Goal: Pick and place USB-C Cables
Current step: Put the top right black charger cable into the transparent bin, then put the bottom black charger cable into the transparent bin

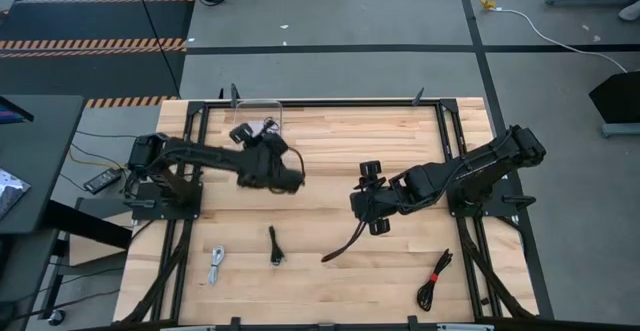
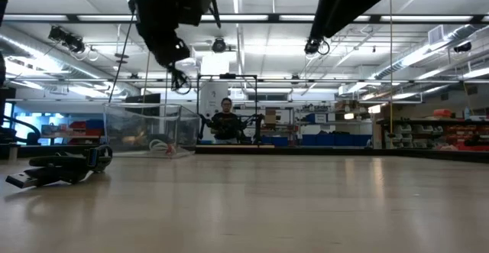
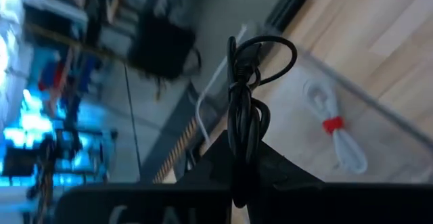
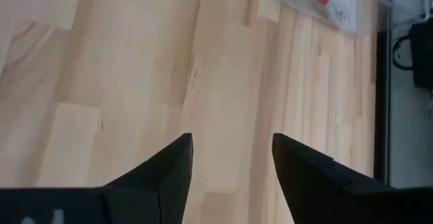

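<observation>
black cable coil (image 3: 243, 109) hung clamped in the left gripper (image 3: 238, 176) at eleven o'clock above the clear bin (image 1: 262, 117); both wrist views showed the red-tied white coil (image 3: 335, 127) inside. right gripper (image 4: 231, 158) stood apart, empty.

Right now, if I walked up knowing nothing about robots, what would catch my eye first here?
Probably the left gripper, raised near the table's far edge, pinching a black cable bundle over a clear box that already holds a red-tied white cable. The right gripper hovers open mid-table. Three more bundles lie along the near edge: silvery-white, black and red-tied black.
</observation>
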You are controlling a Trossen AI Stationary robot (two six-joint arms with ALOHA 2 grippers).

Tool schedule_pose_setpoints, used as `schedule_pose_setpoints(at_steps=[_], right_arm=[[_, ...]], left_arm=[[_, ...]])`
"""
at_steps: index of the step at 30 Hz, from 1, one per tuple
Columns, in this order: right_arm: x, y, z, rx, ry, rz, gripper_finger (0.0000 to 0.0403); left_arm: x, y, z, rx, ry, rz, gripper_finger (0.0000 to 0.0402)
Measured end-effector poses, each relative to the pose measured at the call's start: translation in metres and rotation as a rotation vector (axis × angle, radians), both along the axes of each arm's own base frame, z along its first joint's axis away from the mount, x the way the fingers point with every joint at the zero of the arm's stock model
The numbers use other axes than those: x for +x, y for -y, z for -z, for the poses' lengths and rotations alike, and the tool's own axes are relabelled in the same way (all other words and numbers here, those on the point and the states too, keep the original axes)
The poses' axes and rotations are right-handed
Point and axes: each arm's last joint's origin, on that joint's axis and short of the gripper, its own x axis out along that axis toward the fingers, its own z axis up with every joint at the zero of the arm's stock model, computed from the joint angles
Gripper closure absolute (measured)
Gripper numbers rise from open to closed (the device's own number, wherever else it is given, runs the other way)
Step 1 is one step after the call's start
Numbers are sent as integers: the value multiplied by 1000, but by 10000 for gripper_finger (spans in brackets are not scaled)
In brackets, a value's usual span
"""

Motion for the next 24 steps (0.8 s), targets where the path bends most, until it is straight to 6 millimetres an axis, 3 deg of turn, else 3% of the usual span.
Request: schedule_pose_setpoints(at_steps=[6, 11, 17, 24], right_arm=[[-7, -6, 2, 12, -33, 24, 197], [-11, -12, 3, 18, -44, 21, 198], [-13, -17, 3, 21, -42, 9, 199], [-15, -19, 3, 24, -49, 16, 200]], left_arm=[[-4, -34, 1, -36, -58, -90, 381], [-2, -52, 3, -80, -48, -120, 360], [-3, -65, 5, -164, -38, -152, 304], [-1, -67, 5, -164, -14, -153, 235]])
